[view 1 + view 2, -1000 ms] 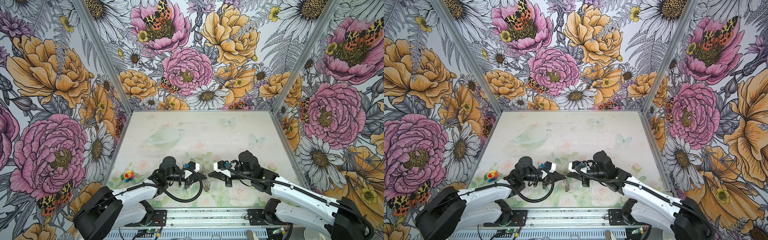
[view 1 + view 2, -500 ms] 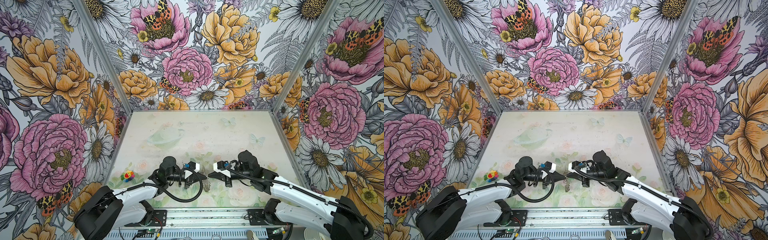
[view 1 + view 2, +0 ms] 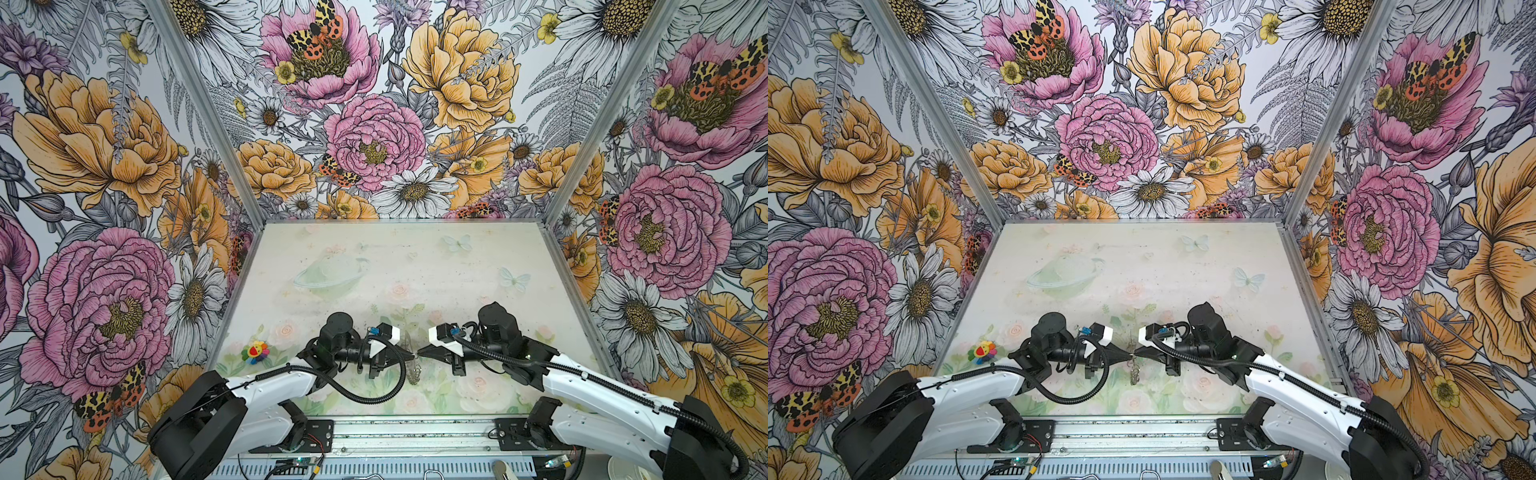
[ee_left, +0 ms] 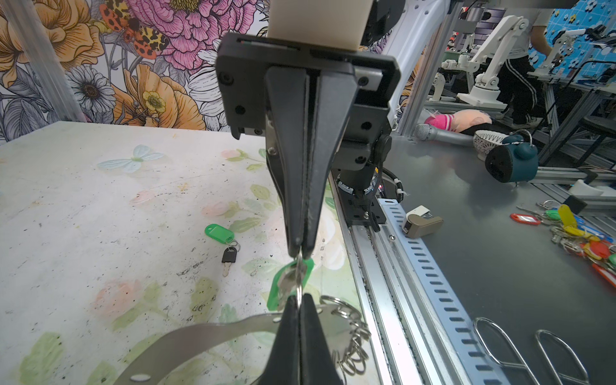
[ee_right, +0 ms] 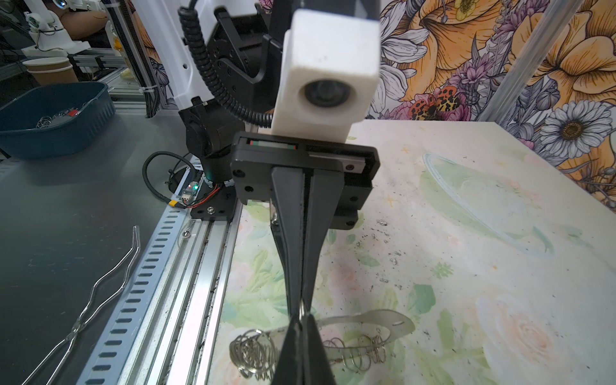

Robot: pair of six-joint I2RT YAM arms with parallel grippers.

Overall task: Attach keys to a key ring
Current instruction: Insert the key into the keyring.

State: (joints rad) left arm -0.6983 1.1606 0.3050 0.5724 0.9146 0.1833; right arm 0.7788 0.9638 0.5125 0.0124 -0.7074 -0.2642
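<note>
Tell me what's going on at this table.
The left claw and the right claw meet tip to tip, both shut on a small silver wire ring; a bright green oblong plastic tag with its key hangs there. The flat grey horseshoe-shaped metal plate lined with rings sits just below. A second green-tagged dark key lies loose on the table.

The key ring (image 4: 206, 336) is flat grey metal, dull and smooth, while its wire rings (image 4: 355, 336) gleam bright silver. The loose key's tag (image 4: 218, 232) is glossy green plastic. The key (image 4: 229, 256) has a black plastic head and a pale metal blade. The table (image 4: 83, 206) looks matt, printed, scuffed and speckled with dark grit.
</note>
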